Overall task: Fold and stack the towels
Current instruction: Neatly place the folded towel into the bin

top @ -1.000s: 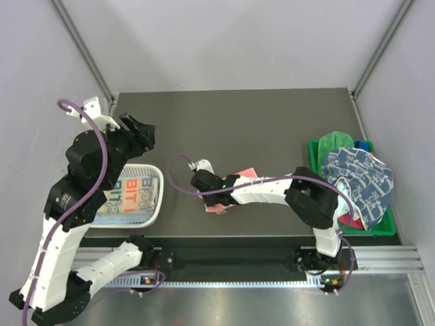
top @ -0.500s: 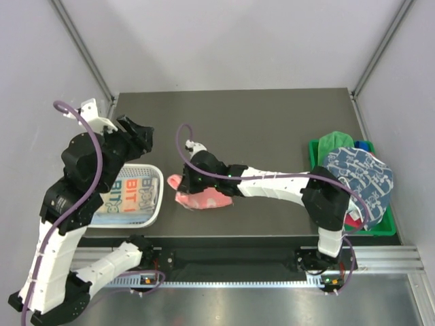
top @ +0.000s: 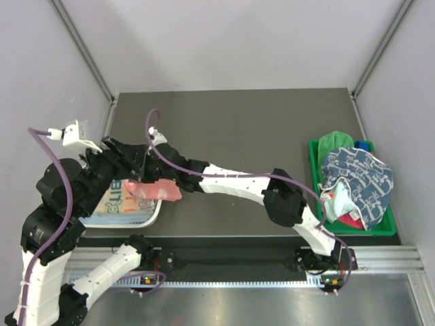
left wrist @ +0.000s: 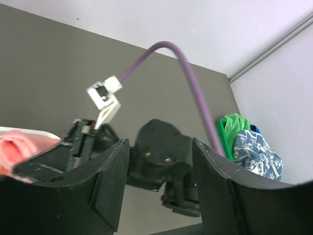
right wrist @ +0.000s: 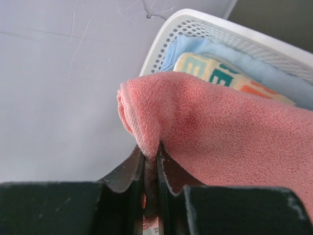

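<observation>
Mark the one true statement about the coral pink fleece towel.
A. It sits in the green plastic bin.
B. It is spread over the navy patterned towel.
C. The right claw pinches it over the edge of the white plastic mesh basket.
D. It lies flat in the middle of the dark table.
C: the right claw is shut on a fold of the coral pink fleece towel, held above the rim of the white plastic mesh basket.

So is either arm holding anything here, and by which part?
Right gripper pinches the coral pink towel by its folded edge, above the white basket. Left gripper holds nothing.
</observation>
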